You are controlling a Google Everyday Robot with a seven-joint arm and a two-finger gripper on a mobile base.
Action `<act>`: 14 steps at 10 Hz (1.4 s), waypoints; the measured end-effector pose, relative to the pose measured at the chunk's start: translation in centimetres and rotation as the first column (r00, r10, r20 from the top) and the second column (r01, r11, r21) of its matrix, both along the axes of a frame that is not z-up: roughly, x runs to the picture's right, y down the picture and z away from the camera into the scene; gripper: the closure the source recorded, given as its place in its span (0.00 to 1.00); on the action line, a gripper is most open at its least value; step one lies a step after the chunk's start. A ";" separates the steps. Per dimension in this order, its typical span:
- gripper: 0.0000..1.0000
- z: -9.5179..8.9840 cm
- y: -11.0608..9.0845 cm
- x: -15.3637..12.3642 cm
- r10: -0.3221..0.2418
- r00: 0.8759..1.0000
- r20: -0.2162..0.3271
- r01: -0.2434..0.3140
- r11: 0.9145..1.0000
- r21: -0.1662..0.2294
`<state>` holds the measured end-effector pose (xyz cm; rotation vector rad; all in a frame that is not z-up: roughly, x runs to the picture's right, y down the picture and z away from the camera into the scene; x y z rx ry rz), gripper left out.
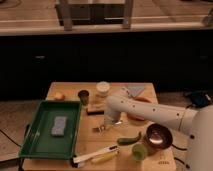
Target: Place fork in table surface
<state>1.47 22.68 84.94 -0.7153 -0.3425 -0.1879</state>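
Centrally, the white arm (150,112) reaches from the right edge across the surface (90,145), and its jaws (111,121) point down at the middle of the tabletop. Whether they are open or closed cannot be told. Just left of and below them lies the fork (98,129), a small silvery thing that seems to rest on the wood; whether the jaws touch it cannot be told either.

On the left sits a green tray (37,145) with a grey sponge (59,126) inside. Near the front edge lie a white-handled utensil (95,154) and, just beside it, a yellow-handled one (106,159). To their right are a green chilli (129,139), a green cup (139,151) and a shiny copper bowl (158,135). At the back stand a small orange fruit (59,96), a dark cup (83,95) and a white jar (103,89), with a pale folded cloth (135,90) further right. A dark flat block (94,108) lies between the dark cup and the arm. An orange plate (137,116) shows partly behind the arm.

No writing or label is readable on any object.
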 end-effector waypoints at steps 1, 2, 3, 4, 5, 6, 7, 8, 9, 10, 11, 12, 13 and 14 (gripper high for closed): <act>1.00 -0.2 0.0 0.1 -0.006 1.000 0.000 0.006 1.000 -0.002; 1.00 -0.3 0.0 0.0 -0.008 1.000 0.001 0.008 1.000 -0.003; 1.00 -0.3 0.0 0.0 -0.008 1.000 0.000 0.008 1.000 -0.006; 1.00 -0.3 0.0 0.0 -0.008 1.000 0.001 0.008 1.000 -0.007; 1.00 0.0 0.0 0.0 -0.004 1.000 0.006 0.004 1.000 -0.014; 1.00 0.0 0.0 0.0 -0.008 1.000 0.006 0.008 1.000 -0.014; 1.00 -0.1 -0.1 0.0 -0.007 1.000 0.007 0.008 1.000 -0.012; 1.00 -0.2 -0.2 0.0 -0.009 1.000 0.008 0.009 1.000 -0.011; 1.00 -0.2 -0.2 0.1 -0.010 1.000 0.008 0.010 1.000 -0.012; 1.00 0.1 -0.4 0.2 -0.014 1.000 0.014 0.014 1.000 -0.015; 1.00 0.6 -0.8 0.2 -0.015 1.000 0.023 0.015 1.000 -0.015; 1.00 0.6 -0.8 0.1 -0.017 1.000 0.025 0.017 1.000 -0.014; 1.00 0.5 -0.9 0.2 -0.015 1.000 0.024 0.016 1.000 -0.014; 1.00 0.4 -1.0 0.2 -0.015 1.000 0.024 0.015 1.000 -0.014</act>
